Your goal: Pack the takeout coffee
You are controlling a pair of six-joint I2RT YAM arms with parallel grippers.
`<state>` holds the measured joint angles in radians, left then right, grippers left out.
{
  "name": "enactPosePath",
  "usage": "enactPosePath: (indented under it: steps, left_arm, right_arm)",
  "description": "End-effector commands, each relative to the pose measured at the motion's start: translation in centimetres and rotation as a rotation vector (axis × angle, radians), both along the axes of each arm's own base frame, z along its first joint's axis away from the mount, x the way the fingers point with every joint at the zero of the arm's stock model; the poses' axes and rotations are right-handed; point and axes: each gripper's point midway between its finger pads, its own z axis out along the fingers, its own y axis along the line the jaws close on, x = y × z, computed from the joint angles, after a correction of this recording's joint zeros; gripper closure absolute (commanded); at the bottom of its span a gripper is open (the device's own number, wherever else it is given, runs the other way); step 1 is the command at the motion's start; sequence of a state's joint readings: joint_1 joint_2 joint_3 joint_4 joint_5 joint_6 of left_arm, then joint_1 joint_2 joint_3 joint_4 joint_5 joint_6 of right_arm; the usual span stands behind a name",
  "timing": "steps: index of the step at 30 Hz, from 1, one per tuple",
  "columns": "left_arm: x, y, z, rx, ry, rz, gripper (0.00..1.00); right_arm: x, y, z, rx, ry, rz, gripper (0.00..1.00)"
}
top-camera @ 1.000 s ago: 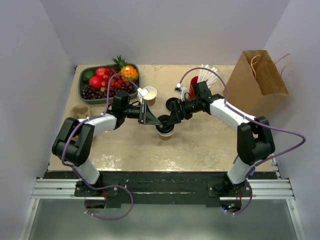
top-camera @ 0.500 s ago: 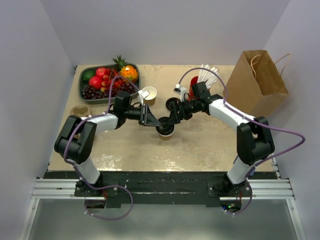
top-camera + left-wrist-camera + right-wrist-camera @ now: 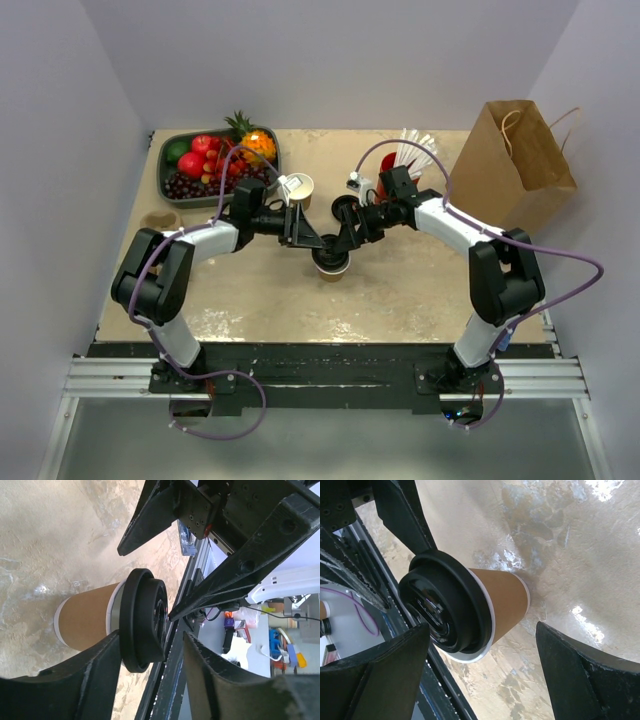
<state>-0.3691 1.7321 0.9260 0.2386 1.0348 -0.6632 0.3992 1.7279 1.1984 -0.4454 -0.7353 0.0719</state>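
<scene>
Left gripper point(image 3: 152, 636): jaws partly open, clasping nothing that I can make out. My two fingers point(image 3: 95, 680) stand one to each side of the rim of the black lid point(image 3: 145, 620). Whether either finger touches the lid, I cannot tell.

Right gripper point(image 3: 482, 627): jaws spread wide, empty. It points at the same cup from the opposite side, and its fingers point(image 3: 380, 680) stand clear of the cup on both flanks.

Takeout coffee point(image 3: 331, 264): one small paper cup, tan body with a white edge at the base, black lid resting askew on top. It stands upright on the table point(image 3: 400, 290) near the middle. From above, the tips of both my grippers meet just over it, the left arm reaching in from the left and the right arm from the right.

Open paper cup point(image 3: 298, 188): one, no lid, just beyond my left gripper.

Red cup point(image 3: 388, 168): one, holding white straws point(image 3: 415, 148), behind my right wrist and partly hidden by it.

Tray point(image 3: 163, 160): one, dark, at the far left corner, filled with mixed fruit, a small pineapple point(image 3: 243, 128) among it.

Brown paper bag point(image 3: 515, 160): one, upright with its mouth open and handles up, at the far right edge, well apart from the coffee.
</scene>
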Motion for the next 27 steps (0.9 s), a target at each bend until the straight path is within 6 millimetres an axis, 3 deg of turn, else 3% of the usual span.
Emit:
enactPosePath:
  steps: [1, 14, 23, 27]
  left_arm:
    - [0.7, -0.4, 1.1, 0.007, -0.062, -0.007, 0.43]
    - [1.9, -0.6, 1.8, 0.074, -0.185, 0.016, 0.41]
    - [0.8, -2.2, 1.9, 0.141, -0.313, -0.054, 0.42]
    - [0.8, -2.0, 1.7, 0.191, -0.339, -0.040, 0.42]
  right_arm:
    - [0.4, 0.2, 0.4, -0.007, -0.016, -0.001, 0.11]
    - [0.2, -0.6, -0.1, -0.054, -0.017, 0.003, 0.14]
    - [-0.3, -0.6, 0.1, -0.048, -0.014, 0.014, 0.15]
    - [-0.4, -0.6, 0.1, -0.048, -0.010, 0.016, 0.16]
